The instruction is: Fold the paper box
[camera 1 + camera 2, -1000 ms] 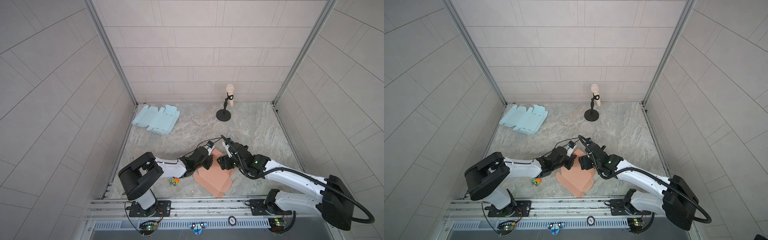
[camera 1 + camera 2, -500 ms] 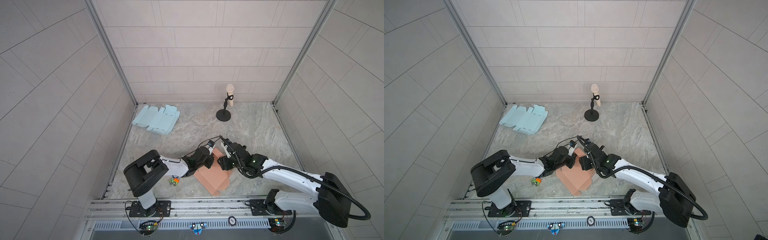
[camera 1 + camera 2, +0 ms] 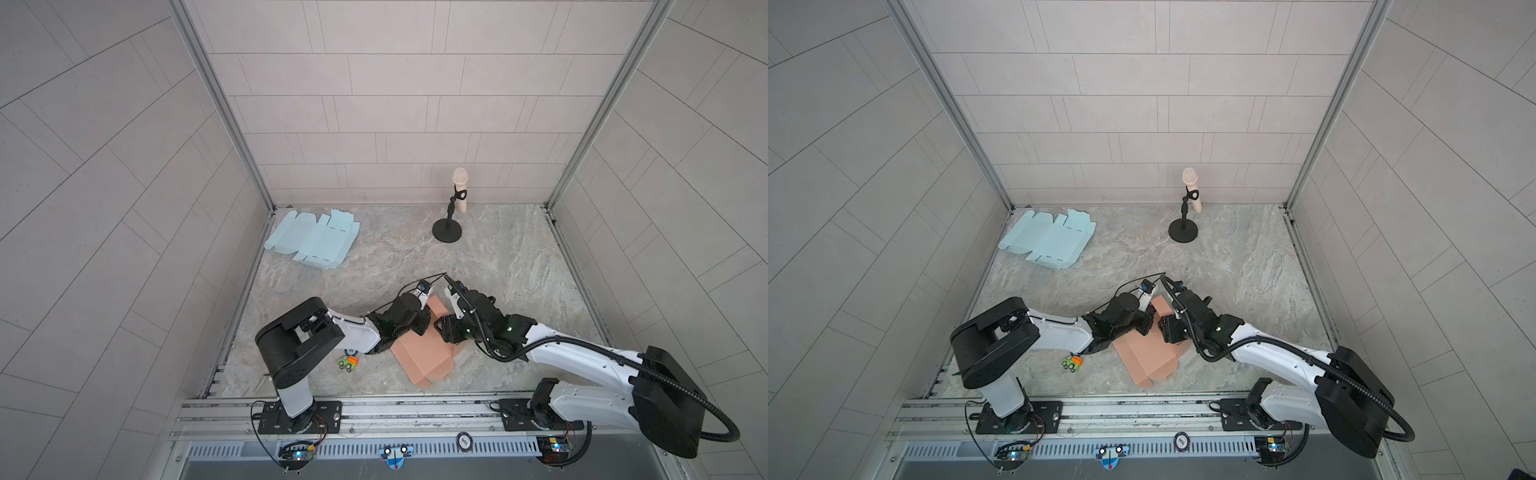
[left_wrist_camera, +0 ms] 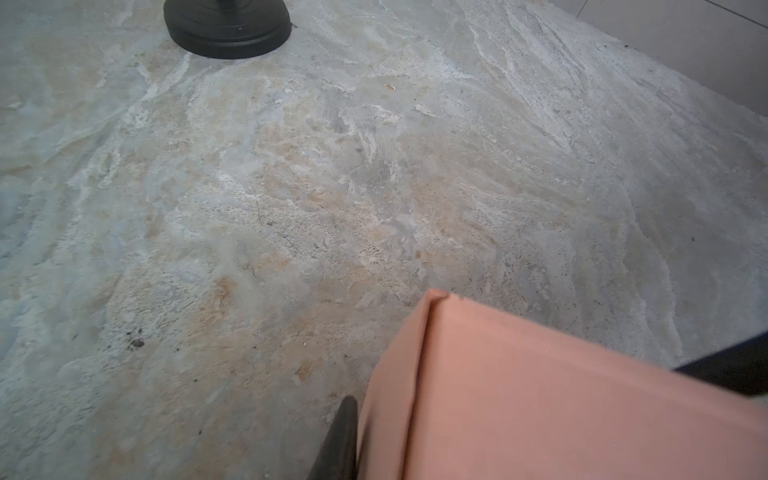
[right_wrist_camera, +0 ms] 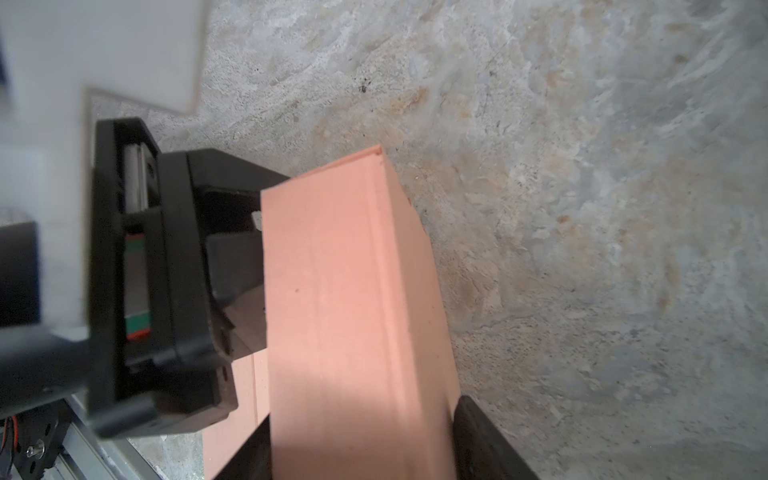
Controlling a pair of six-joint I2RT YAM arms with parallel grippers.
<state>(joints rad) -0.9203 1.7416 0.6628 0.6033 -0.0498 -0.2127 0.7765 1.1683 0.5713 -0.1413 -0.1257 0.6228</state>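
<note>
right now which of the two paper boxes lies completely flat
The light blue box in the back left corner; the salmon box near the front has a raised panel.

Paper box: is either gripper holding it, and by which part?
Left gripper pinches the paper box by its raised side wall; right gripper straddles that wall, grip unclear.

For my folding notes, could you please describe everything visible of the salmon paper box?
The salmon paper box is matte, creased card, half folded: one wall stands raised at its far end, and the rest lies low on the stone-look table. The left gripper pinches that wall; the right gripper straddles it.
</note>
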